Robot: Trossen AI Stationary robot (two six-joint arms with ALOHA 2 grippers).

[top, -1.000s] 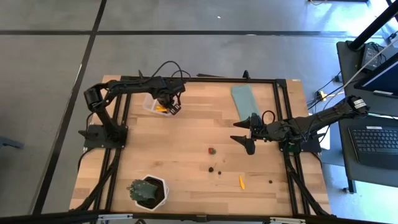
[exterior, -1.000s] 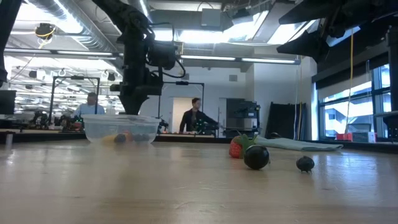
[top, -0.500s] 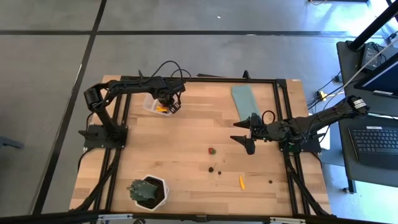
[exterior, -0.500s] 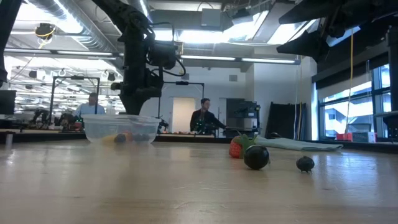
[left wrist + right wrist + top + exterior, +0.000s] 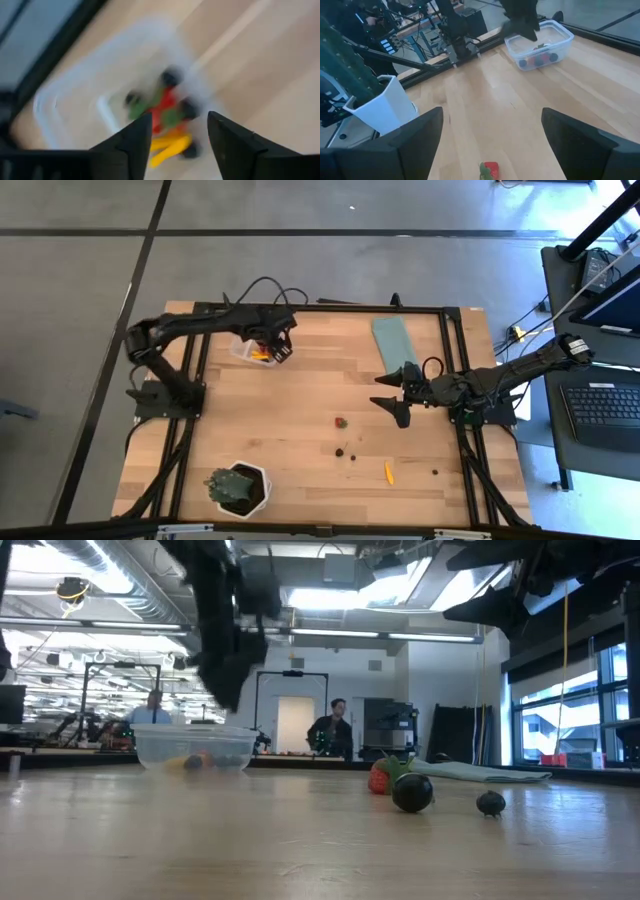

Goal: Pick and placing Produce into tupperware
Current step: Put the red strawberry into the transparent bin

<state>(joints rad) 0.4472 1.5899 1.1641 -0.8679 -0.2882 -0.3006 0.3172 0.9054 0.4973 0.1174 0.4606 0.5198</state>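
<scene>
The left gripper [image 5: 281, 348] hangs over the tub [image 5: 247, 347] near the desk's far left corner, and its fingers [image 5: 131, 142] have just spread apart with nothing between them. Red, green, yellow and dark produce [image 5: 167, 120] now lies in the tub below them, so this piece looks delivered. The arm has also drawn back a little.

The right gripper [image 5: 392, 393] waits by the desk's right edge, fingers wide and empty, as before.

On the pale wooden desk [image 5: 300, 395] the loose pieces have not moved: a strawberry [image 5: 341, 421], a dark piece [image 5: 340, 450], an orange piece [image 5: 388, 472] and another dark one [image 5: 435, 472]. A teal cloth [image 5: 394, 342] and a potted plant [image 5: 238, 487] share the desk.

Beyond it is a bright lab, where a person [image 5: 329, 730] stands.
</scene>
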